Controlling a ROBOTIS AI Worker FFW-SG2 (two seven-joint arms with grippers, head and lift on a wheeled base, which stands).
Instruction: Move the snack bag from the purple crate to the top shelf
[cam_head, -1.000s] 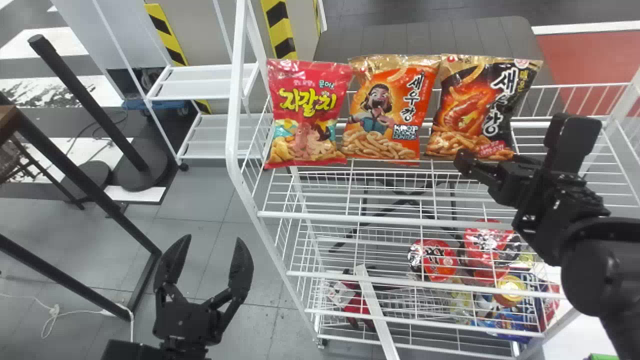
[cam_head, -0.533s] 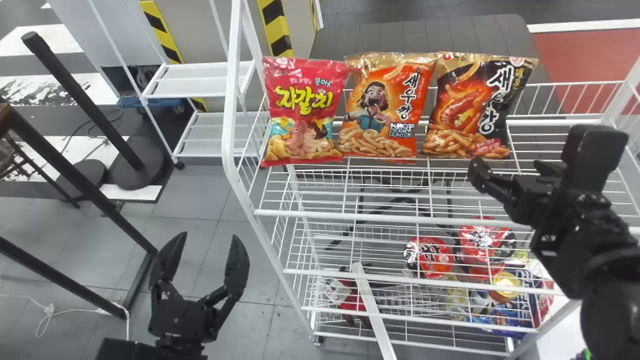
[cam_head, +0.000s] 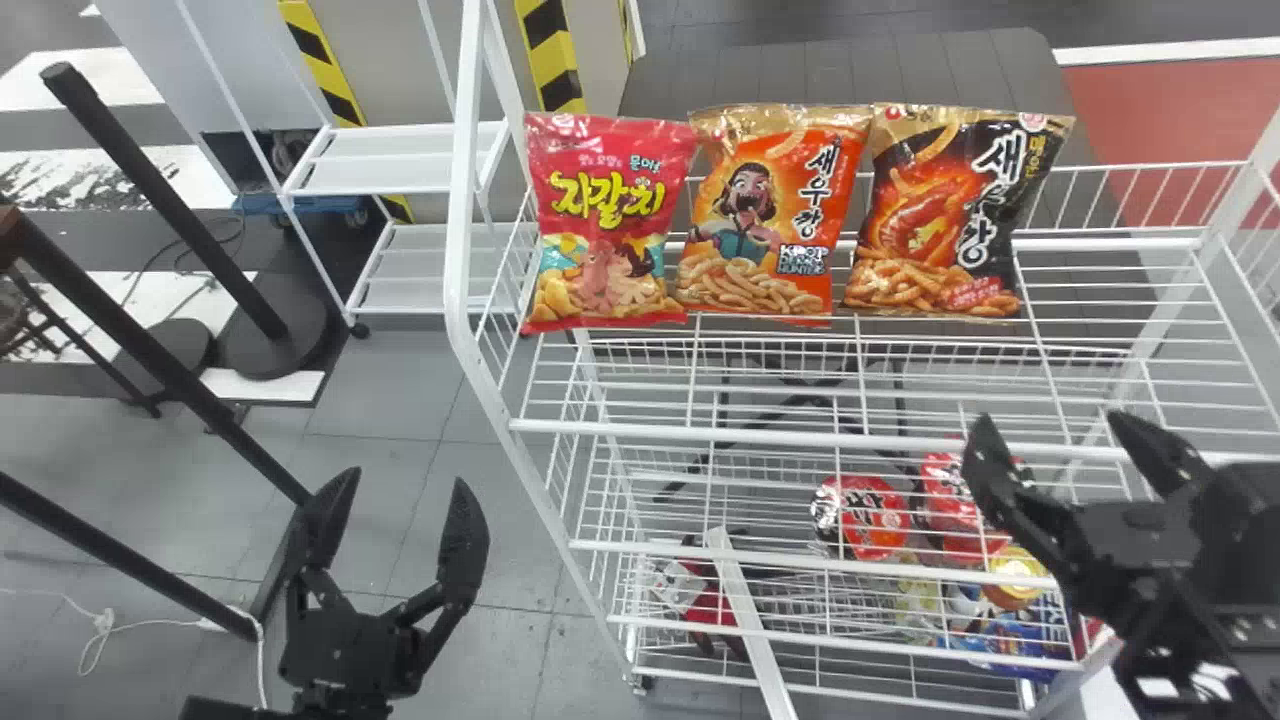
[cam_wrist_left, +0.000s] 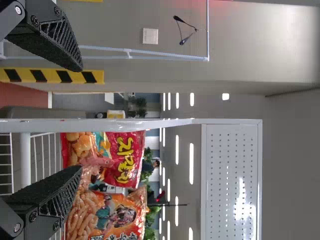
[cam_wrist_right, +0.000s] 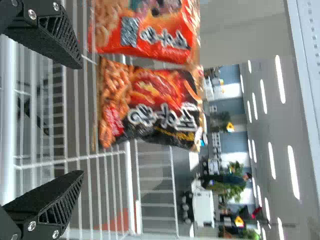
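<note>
Both grippers are open and hold nothing: my left gripper (cam_head: 398, 485) is left of the white rack, and my right gripper (cam_head: 1052, 425) is at its front right, nearer than the bags. On the rack's top shelf (cam_head: 1110, 243), a red snack bag (cam_head: 610, 220), an orange one (cam_head: 770, 220) and a black one (cam_head: 950, 220) stand in a row. In the left wrist view, the red bag (cam_wrist_left: 125, 160) lies beyond the left gripper (cam_wrist_left: 80, 119). The right wrist view has the black bag (cam_wrist_right: 155, 105) beyond the right gripper (cam_wrist_right: 80, 119), apart from its fingers.
Lower rack levels hold red packs (cam_head: 862, 515) and a blue pack (cam_head: 1010, 640) behind the wires. The rack's white left post (cam_head: 460, 200) rises between the left gripper and the bags. Black stands (cam_head: 165, 200) are at the far left.
My right gripper has drawn back from near the black bag toward the lower right and turned, so both spread fingers now show. The bags remain in their row; the left gripper has shifted only slightly.
</note>
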